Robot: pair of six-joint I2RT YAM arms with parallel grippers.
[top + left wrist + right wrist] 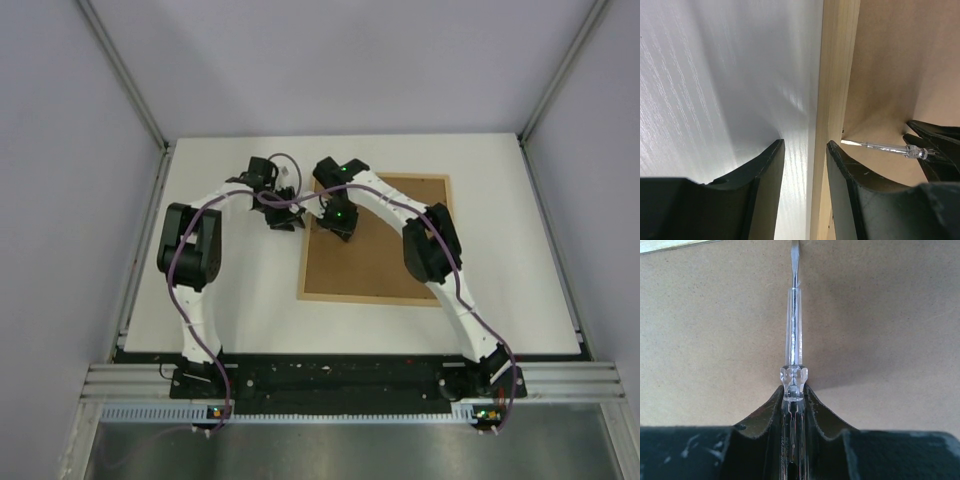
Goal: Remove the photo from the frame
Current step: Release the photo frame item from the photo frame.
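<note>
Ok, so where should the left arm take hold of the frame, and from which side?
Probably the light-wood left rail, from above at its outer edge. The frame lies flat, back up, so only that thin rail offers a pinch: one finger on the table side, one inside, clear of the screwdriver tip.

Left arm [190, 250] and right arm [430, 245] bent inward, left fingers [762, 175] parted, right fingers [760, 425] pinched close

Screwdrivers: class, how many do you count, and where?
1. The clear-handled screwdriver is clamped in the right gripper, its flat tip at the inner edge of the frame, over the brown backing. None other shows.
</note>
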